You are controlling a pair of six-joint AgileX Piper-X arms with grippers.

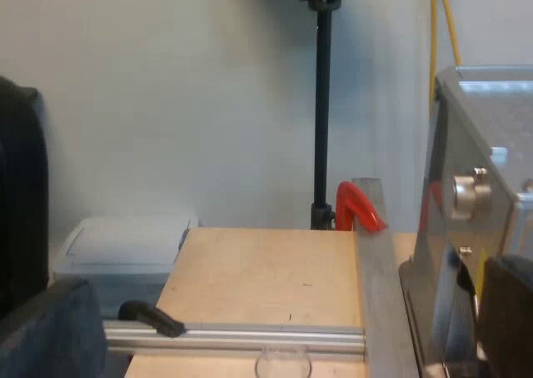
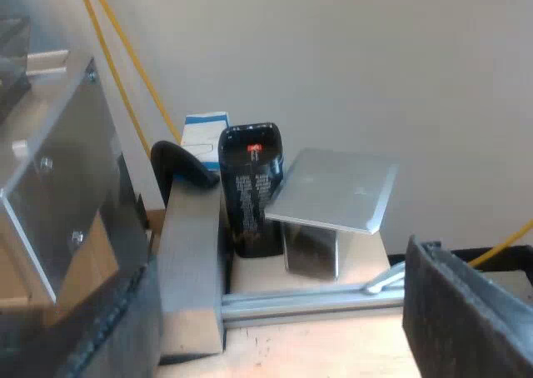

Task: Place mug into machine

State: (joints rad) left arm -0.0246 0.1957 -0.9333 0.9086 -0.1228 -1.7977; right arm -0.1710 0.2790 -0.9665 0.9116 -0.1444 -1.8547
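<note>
Wooden tabletop [image 1: 266,270] lies beside the espresso machine [image 1: 475,236], pale wall [image 1: 166,103] behind.

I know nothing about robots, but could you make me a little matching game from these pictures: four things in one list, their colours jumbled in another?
Things:
1 clamp handle
2 upright pole
3 tabletop
4 small box

Colours:
A blue and white
B red
C black
D light wood

Pairs: 1-B, 2-C, 3-D, 4-A
</note>
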